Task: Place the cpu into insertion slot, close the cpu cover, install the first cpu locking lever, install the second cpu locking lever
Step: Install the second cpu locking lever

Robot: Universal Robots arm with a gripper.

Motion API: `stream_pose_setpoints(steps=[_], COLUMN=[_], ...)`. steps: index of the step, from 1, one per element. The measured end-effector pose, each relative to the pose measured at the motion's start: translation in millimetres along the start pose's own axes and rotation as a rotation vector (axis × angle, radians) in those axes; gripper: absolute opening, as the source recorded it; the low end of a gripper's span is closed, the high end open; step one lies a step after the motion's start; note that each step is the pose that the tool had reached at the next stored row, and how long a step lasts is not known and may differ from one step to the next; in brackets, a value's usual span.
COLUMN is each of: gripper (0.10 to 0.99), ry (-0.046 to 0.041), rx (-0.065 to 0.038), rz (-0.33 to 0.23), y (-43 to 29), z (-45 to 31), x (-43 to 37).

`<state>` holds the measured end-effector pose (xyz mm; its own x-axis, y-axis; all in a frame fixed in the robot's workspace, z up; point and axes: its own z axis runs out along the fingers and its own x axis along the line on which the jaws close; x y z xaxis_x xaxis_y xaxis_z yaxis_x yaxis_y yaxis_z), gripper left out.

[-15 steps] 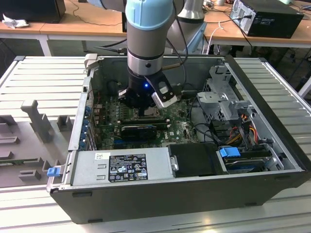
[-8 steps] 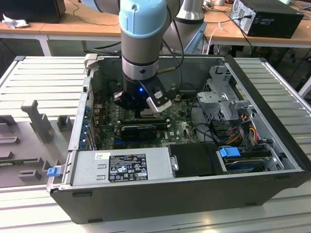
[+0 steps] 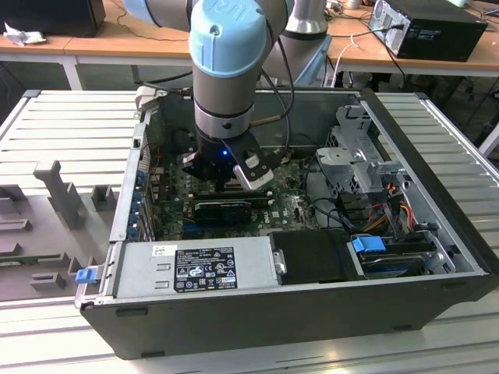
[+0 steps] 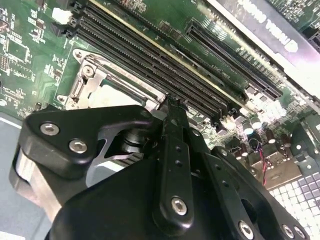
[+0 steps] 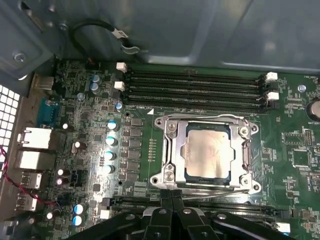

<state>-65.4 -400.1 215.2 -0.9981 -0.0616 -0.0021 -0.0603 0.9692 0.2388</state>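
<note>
One arm reaches straight down from a pale blue joint into one open computer case lying on its side on a ribbed counter, with the jaws low over the green circuit board. In the first wrist view the two black fingers stand pressed together, clenched with nothing seen between them, their tips just at the near edge of the insertion slot. One cpu, its pale metal face showing, already lies flat in that slot, and the cpu cover lies down around it as a silvery frame. Along the slot's near side runs one thin metal lever, right beside the fingertips; whether they touch it cannot be told. Beyond the slot lie four long black memory slots. In the second wrist view the fingers meet over a corner of the same slot. In the exterior view one grey power supply fills the near left of the case; it carries a dark label and a small white one, their print too fine to read. A second computer sits on a wooden desk far behind.
</note>
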Motion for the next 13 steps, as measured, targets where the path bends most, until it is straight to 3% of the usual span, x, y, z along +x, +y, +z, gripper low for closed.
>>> stream_pose_setpoints(steps=[1, 2, 3, 4, 8, 11, 13], gripper=[0.106, 0.106, 0.106, 0.106, 0.106, 0.106, 0.106], ry=[-0.0011, -0.0016, -0.0025, -0.0028, -0.0033, -0.0041, -0.0042], rx=[-0.025, -0.036, -0.058, -0.071, -0.081, -0.108, -0.114], rz=[-0.002, -0.003, -0.005, -0.006, -0.007, -0.011, -0.012], y=[-4.4, -6.8, -10.0, -11.7, -12.9, -14.1, -14.5], z=[0.7, 1.1, 1.8, 2.9, 7.9, 14.5, 15.7], x=[0.8, 1.2, 2.4, 3.4, 3.8, 9.3, 9.6])
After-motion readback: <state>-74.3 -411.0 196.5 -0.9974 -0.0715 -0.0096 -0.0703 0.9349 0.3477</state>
